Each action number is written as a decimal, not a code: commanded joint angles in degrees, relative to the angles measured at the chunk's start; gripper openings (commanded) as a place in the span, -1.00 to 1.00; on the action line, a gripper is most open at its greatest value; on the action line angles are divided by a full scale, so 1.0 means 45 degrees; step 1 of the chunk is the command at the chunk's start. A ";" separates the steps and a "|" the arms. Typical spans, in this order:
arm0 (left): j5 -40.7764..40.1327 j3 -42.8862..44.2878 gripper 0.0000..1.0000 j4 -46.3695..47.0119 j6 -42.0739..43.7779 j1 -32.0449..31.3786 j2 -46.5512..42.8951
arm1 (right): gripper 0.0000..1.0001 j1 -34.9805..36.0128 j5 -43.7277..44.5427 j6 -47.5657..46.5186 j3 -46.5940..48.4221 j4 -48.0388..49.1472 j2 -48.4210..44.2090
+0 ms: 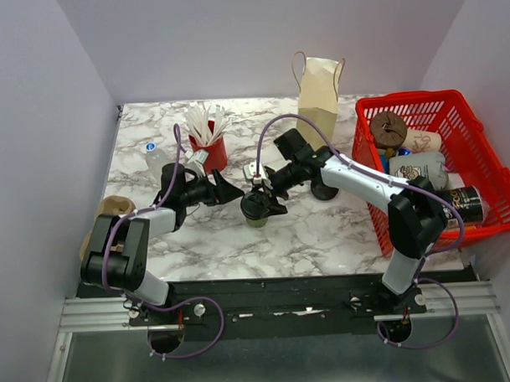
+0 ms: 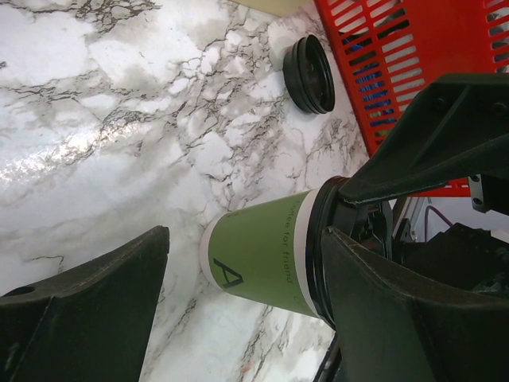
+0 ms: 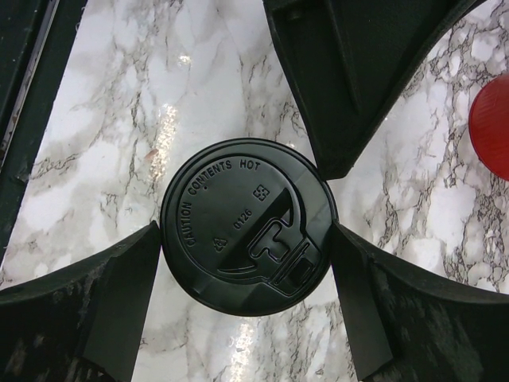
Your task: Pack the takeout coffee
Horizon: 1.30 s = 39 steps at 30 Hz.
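Observation:
The takeout coffee (image 1: 256,209) is an olive-green paper cup with a black lid, standing upright at the middle of the marble table. My right gripper (image 1: 264,196) is above it, with its fingers closed against opposite sides of the lid's rim (image 3: 248,227). My left gripper (image 1: 229,191) is open just left of the cup and touches the lid's rim with one fingertip. In the left wrist view the green cup (image 2: 258,255) shows between and beyond my spread left fingers (image 2: 87,306), with the right gripper's black fingers (image 2: 433,139) at its lid.
A loose black disc (image 2: 310,73) lies on the marble beside the red basket (image 1: 488,149), which holds several items. A paper bag (image 1: 320,96) stands at the back. A red cup of white sticks (image 1: 207,151) and a small bottle (image 1: 153,157) stand behind my left gripper.

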 commanded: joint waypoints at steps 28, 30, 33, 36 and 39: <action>-0.0257 0.0317 0.64 -0.1110 0.0729 0.0234 0.0413 | 0.95 0.0210 0.1186 0.1466 -0.0948 0.0377 0.0127; -0.0199 0.0434 0.65 -0.1248 0.0847 0.0350 0.0296 | 0.99 0.0073 0.0523 0.1879 -0.0267 -0.0150 0.0166; -0.0082 0.0552 0.66 -0.1444 0.0964 0.0429 0.0159 | 1.00 -0.0025 -0.0181 0.2232 0.0205 -0.0717 0.0166; -0.0004 0.0611 0.68 -0.1464 0.1100 0.0527 -0.0017 | 1.00 -0.0044 -0.0515 0.2252 0.0732 -0.1265 0.0224; 0.0055 0.0669 0.68 -0.1464 0.1140 0.0585 -0.0095 | 1.00 -0.0044 -0.0476 0.2116 0.1143 -0.1656 0.0341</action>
